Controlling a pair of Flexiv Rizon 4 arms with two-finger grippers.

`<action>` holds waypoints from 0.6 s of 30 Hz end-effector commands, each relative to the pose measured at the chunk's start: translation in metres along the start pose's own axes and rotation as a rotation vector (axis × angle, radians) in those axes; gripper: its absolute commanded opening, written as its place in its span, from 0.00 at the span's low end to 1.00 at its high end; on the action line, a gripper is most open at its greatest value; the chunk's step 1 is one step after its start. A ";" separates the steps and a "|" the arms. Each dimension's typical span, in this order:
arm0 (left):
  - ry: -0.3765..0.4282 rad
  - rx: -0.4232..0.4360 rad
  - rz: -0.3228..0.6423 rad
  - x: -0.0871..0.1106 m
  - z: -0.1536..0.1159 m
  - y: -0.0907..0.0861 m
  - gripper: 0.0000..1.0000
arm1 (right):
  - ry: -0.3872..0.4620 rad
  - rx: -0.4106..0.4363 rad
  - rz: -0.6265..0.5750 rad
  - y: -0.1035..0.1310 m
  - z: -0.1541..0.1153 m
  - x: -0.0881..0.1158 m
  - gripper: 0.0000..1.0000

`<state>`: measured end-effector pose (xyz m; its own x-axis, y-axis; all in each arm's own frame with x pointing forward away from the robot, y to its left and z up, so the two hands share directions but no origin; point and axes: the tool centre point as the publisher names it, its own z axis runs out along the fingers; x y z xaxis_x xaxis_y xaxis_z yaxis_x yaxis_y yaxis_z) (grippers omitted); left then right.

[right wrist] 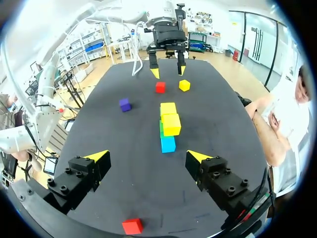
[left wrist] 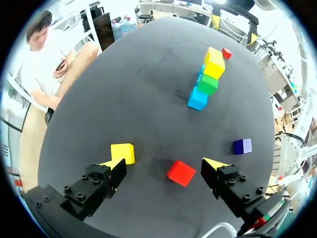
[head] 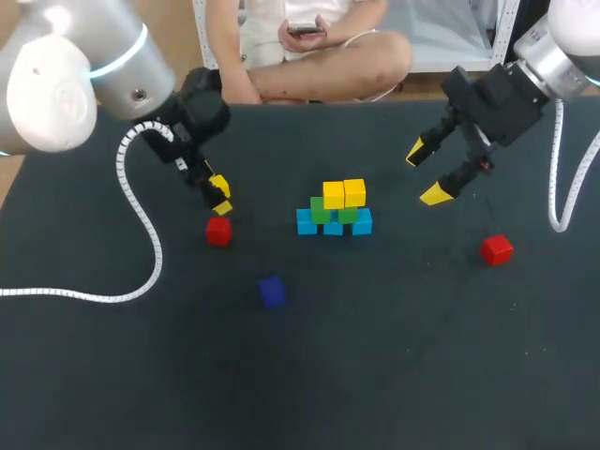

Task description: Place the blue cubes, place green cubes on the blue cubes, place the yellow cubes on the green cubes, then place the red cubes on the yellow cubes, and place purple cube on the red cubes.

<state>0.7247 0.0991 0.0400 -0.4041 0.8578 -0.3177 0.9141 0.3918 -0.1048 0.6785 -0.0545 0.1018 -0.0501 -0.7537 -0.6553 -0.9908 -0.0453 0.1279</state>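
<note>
Counter [head: 422, 375]: dark top, stack near its middle.

Stack: three blue cubes [head: 307, 223] in a row on the counter, with small gaps between them. Two green cubes [head: 320, 209] sit on the blue row. Two yellow cubes [head: 334, 195] sit on the green ones, side by side. No red on the stack yet.

Left gripper [left wrist: 163, 163]: fingers well apart, holding nothing. It hangs over the counter to the left of the stack. In the left wrist view a red cube [left wrist: 181, 173] lies on the counter between the two fingers, nearer one of them and touching neither. A loose yellow cube [left wrist: 123, 152] lies just beside the other fingertip; I cannot tell whether they touch.

Right gripper [head: 425, 174]: fingers spread wide, nothing in them. It hovers to the right of the stack, clear of it. In the right wrist view the stack lies ahead of the fingers, with the left gripper beyond it.

Second red cube [head: 497, 248]: alone on the counter, right of the stack, nearer the front edge than the right gripper.

Purple cube [head: 272, 291]: alone on the counter, in front of the stack and a little to its left, well apart from both grippers.
</note>
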 end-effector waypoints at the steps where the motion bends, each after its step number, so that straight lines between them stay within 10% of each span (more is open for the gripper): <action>1: 0.001 0.003 0.002 0.000 0.000 0.001 1.00 | -0.002 -0.001 -0.001 0.000 0.000 0.000 1.00; 18: -0.040 -0.021 -0.091 0.006 0.004 0.001 1.00 | -0.002 -0.001 -0.001 0.000 0.000 0.000 1.00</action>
<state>0.7285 0.0994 0.0385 -0.4847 0.8131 -0.3223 0.8728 0.4737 -0.1176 0.6785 -0.0545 0.1018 -0.0502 -0.7537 -0.6553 -0.9908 -0.0452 0.1279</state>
